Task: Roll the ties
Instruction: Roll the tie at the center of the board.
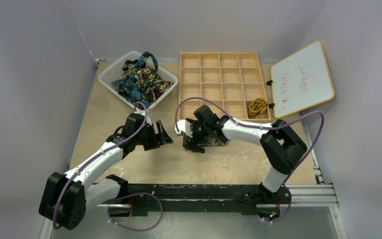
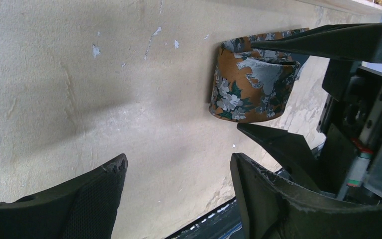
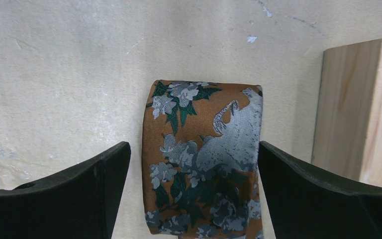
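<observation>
Near the wooden tray (image 1: 181,84), by its front edge on the table (image 1: 204,169), a brown floral tie (image 3: 204,159) lay only partly rolled on its side. Right gripper (image 1: 193,143) straddled the roll, jaws spread wide to either side. One jaw possibly brushed the fabric, but no squeeze showed in the wrist view. Left gripper (image 1: 165,137) hung just beside it, jaws well apart, holding nothing.

Progress: gold tie (image 1: 257,106) already coiled in the tray's near-right compartment. Brown roll unfinished and not yet in a compartment. Left to do: tangled heap of ties (image 1: 140,79), blue-teal and floral, in the white basket (image 1: 110,74) at back left.

Whiteboard (image 1: 303,79) carried red handwriting, too small to read. No brands noted.
</observation>
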Robot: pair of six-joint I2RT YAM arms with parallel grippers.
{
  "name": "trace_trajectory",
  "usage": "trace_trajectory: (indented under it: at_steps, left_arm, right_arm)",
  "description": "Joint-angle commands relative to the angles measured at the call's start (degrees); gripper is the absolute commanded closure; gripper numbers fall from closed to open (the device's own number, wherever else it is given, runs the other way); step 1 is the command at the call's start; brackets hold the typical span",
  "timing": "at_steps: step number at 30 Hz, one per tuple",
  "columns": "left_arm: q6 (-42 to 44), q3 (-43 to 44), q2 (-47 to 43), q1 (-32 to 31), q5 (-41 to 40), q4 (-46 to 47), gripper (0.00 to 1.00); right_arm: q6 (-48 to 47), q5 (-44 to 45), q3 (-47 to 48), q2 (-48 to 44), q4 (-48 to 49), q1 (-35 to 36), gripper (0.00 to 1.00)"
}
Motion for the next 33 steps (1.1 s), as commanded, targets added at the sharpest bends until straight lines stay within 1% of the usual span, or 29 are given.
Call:
trace_trajectory:
  at_steps: [1,3,5,7,12,14,16,18,20,23,27,29,33]
  left_arm:
    - [1.47,-0.36,-0.54,0.56,-0.38,0.41,0.26]
    - [1.62,-0.18,-0.38,0.64,-0.37,0.22,0.26]
    - [1.63,-0.18,-0.37,0.80,-0.29,0.31,0.26]
    - [1.63,-0.27,-0.37,0.89,-0.24,0.33,0.26]
    - [1.80,-0.35,-0.37,1.14,-0.05,0.07,0.26]
    - [1.88,-0.36,-0.29,1.23,-0.02,0.00,0.26]
    - [1.81,-0.42,-0.24,1.32,0.10,0.08,0.26]
    - [1.80,-0.45,-0.08,1.41,0.26,0.21,0.26]
    - [1.74,-0.44,0.06,1.50,0.48,0.22,0.26]
    - [1.50,-0.62,-0.17,1.69,0.82,0.43,0.26]
    - [1.30,-0.29,-0.97,2.10,0.90,-0.72,0.26]
    - [1.11,-0.35,-1.47,2.29,0.77,-1.22,0.26]
    - [0.28,-0.66,-1.34,2.48,1.19,-0.92,0.26]
  right_arm:
    - [-2.05,1.26,2.01,1.75,-0.23,0.38,0.04]
    - [-2.43,1.30,1.40,2.22,0.99,0.30,0.06]
    - [-2.01,0.69,0.46,2.01,3.91,0.33,0.12]
    - [-1.70,0.26,-0.33,2.05,5.87,0.37,0.15]
    - [-3.17,-1.24,0.82,4.86,3.06,0.34,0.29]
    - [-3.09,-1.43,1.46,5.94,1.30,0.38,0.31]
    - [-2.80,-2.82,1.52,6.02,0.65,0.46,0.36]
    - [-1.79,-4.66,0.99,5.28,0.99,0.87,0.43]
    - [0.31,-5.86,-0.06,3.95,2.33,1.90,0.46]
    - [5.52,-8.30,-2.39,2.31,6.01,4.47,0.53]
    - [10.87,-8.42,-3.39,2.42,9.74,8.87,0.54]
    - [12.69,-5.47,-3.61,2.90,11.41,10.56,0.53]
    - [13.70,-3.26,-0.89,5.82,10.29,10.65,0.39]
